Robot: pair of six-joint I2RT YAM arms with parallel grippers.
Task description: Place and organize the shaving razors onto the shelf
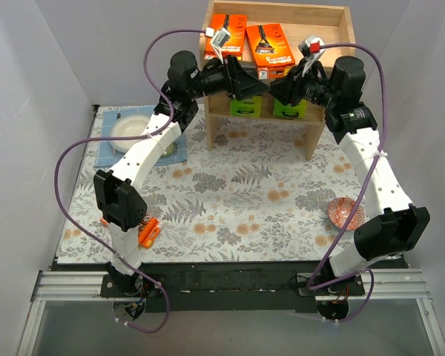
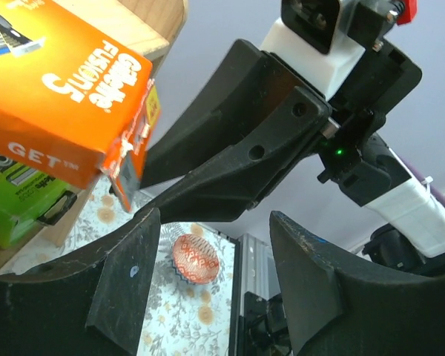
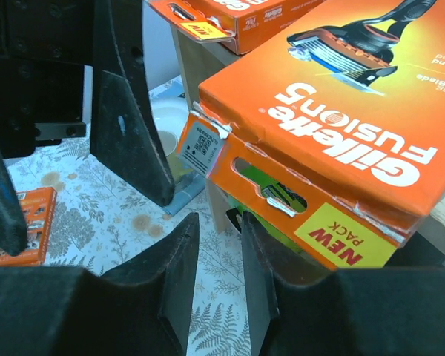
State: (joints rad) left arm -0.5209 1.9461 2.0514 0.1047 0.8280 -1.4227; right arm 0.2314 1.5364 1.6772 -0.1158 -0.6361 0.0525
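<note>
At upper centre, left claw (image 2: 215, 219) wide and empty, right claw (image 3: 219, 222) narrowly parted: nudge overhanging orange pack (image 3: 341, 133) squarely onto shelf (image 1: 319, 30).

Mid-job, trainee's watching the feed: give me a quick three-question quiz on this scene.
1. How many orange razor packs lie on the shelf's top tier?
2. True or false: the green packs sit on the lower tier.
3. Where is the unshelved orange pack? A) beside the red bowl, B) on the table, near its left front edge, C) on the white plate.
Key: 1) two; 2) true; 3) B.
</note>
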